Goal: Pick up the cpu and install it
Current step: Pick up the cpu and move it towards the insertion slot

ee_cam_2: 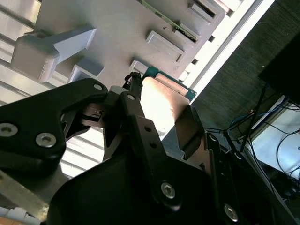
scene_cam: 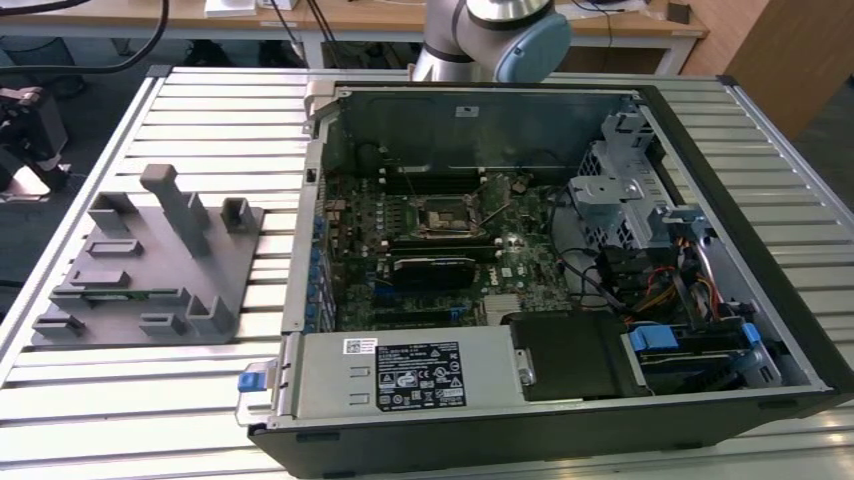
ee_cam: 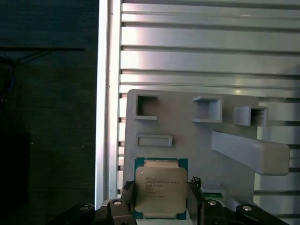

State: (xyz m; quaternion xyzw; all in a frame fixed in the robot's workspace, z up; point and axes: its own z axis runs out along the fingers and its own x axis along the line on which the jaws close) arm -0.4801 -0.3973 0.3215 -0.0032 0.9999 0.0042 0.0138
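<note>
The cpu (ee_cam: 159,188) is a flat square chip with a silvery-tan metal top and a green rim. It sits between my gripper's (ee_cam: 159,199) two black fingers (ee_cam: 125,199), which close on its opposite edges. In the second wrist view the cpu (ee_cam_2: 164,108) shows bright and tilted in the gripper (ee_cam_2: 161,101), over the grey fixture tray (ee_cam_2: 117,33). The tray (ee_cam: 187,145) lies behind the chip in both wrist views. In the exterior view the dark metal-framed socket (scene_cam: 445,217) sits in the middle of the green motherboard (scene_cam: 427,250) inside the open computer case.
The fixture tray (scene_cam: 147,270) with upright grey blocks lies on the slatted metal table (scene_cam: 200,110), to the exterior view's left of the case (scene_cam: 747,200). Case walls, a drive cage (scene_cam: 621,195), cables and the power supply (scene_cam: 407,375) ring the motherboard. The arm's base (scene_cam: 487,35) stands behind the case.
</note>
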